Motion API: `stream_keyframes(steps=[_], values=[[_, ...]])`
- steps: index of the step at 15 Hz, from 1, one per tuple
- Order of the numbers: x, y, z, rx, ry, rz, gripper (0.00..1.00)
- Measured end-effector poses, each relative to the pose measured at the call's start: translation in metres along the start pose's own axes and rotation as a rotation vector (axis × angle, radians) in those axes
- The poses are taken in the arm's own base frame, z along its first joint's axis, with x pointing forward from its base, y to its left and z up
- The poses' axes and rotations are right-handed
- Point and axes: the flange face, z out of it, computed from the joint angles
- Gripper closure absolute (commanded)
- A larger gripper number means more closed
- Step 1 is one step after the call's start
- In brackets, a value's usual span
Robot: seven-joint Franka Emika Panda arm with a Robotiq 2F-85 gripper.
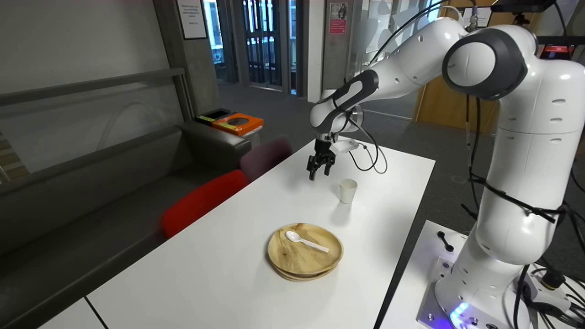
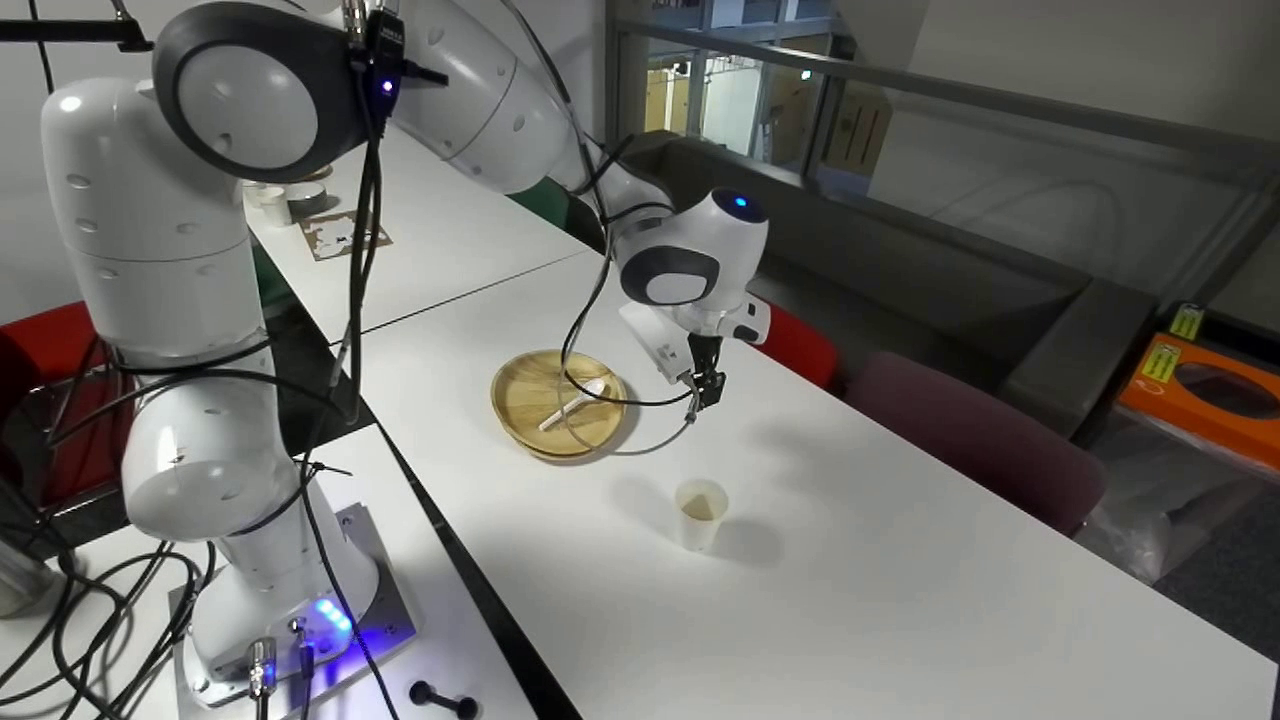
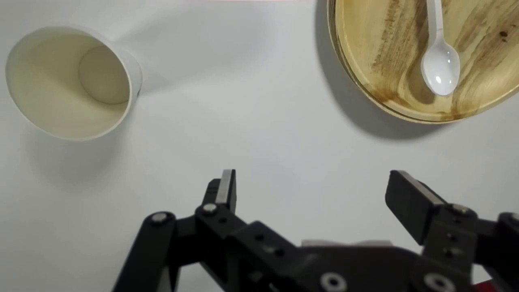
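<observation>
The gripper [image 3: 311,178], its jaws wide apart, is above the table [image 3: 271,134], near an upright white cup [image 3: 73,83]. In an exterior view, a black cable [image 2: 640,404] crosses before stacked wooden plates [image 3: 389,77]. A framed notice [image 1: 191,18] is too small for reading. On the plates a white spoon [image 3: 440,65] lies lengthwise, bowl toward the gripper.
</observation>
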Motion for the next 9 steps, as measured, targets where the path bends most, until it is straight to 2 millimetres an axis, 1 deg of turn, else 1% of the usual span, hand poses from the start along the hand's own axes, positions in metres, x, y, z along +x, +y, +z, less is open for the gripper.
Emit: stream_keyframes(steps=[3,5,9], values=[[-0.001,0.014,0.010,-0.007,-0.013,0.023,0.00],[-0.003,0.033,0.013,-0.022,-0.006,0.049,0.00],[-0.009,0.076,0.009,-0.062,0.019,0.115,0.00]])
